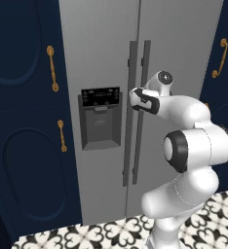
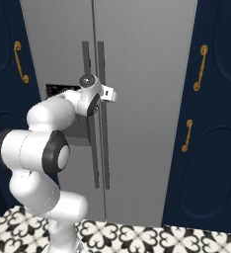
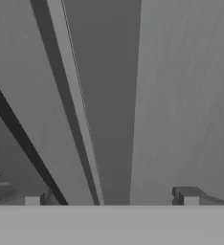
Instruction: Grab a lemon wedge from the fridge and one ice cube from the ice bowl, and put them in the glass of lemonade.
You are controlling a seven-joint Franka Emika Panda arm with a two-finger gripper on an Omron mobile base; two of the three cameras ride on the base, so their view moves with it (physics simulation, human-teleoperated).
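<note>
The grey steel fridge (image 1: 101, 48) (image 2: 147, 74) stands right in front of me with both doors closed. Its two long dark handles (image 1: 130, 146) (image 2: 105, 158) run down the middle seam. My gripper (image 1: 134, 96) (image 2: 112, 95) is up against those handles at about dispenser height. In the hand view the fingertips (image 3: 188, 196) stand far apart, so the gripper (image 3: 112, 197) is open, and a dark handle bar (image 3: 104, 95) runs between them without either pad touching it. The lemon wedge, ice cube, ice bowl and glass of lemonade are out of view.
A black-panelled dispenser recess (image 1: 100, 119) sits in the left fridge door. Navy cabinets with brass handles (image 1: 52, 68) (image 2: 202, 66) flank the fridge on both sides. Patterned black-and-white floor tiles (image 1: 86, 236) lie below.
</note>
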